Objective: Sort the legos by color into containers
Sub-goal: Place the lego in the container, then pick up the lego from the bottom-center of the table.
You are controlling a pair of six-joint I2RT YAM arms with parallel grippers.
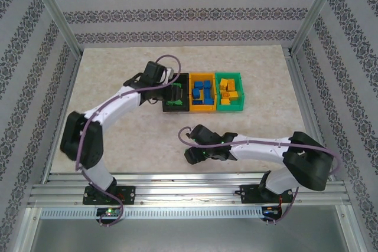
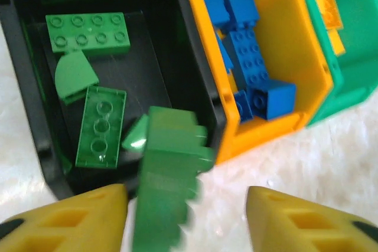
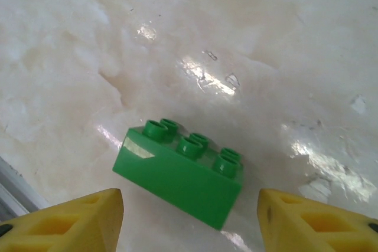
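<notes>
- Green brick (image 3: 177, 175), studs up, lies flat on the pale marbled table (image 3: 248, 33), well short of the bins.
- The right gripper (image 3: 190, 196) hangs over this brick. Its yellow fingers (image 3: 71, 222) are spread to either side and neither one touches the brick.
- In the left wrist view, a second green brick (image 2: 168, 181) appears blurred at the near edge of the black bin (image 2: 26, 92).
- The left gripper (image 2: 186, 192) stands over that edge. Its yellow fingers (image 2: 71, 219) are spread wider than the blurred brick.
- A clear gap separates this brick from the finger at the right of the view. Contact with the other finger cannot be told.
- The black bin holds green pieces only:
  - a long studded brick (image 2: 88, 33) at the far end
  - a rounded piece (image 2: 74, 75)
  - an upturned brick (image 2: 100, 125)
  - a small sloped piece (image 2: 137, 137)
- The yellow-orange bin (image 2: 283, 33) touches the black bin and holds blue bricks (image 2: 251, 57).
- The green bin (image 2: 348, 81) comes next in the row and holds yellow-orange bricks (image 1: 229, 90).
- In the top view, the three bins form a row at mid-table, with the left arm reaching to the black end. The right arm lies low nearer the bases.
</notes>
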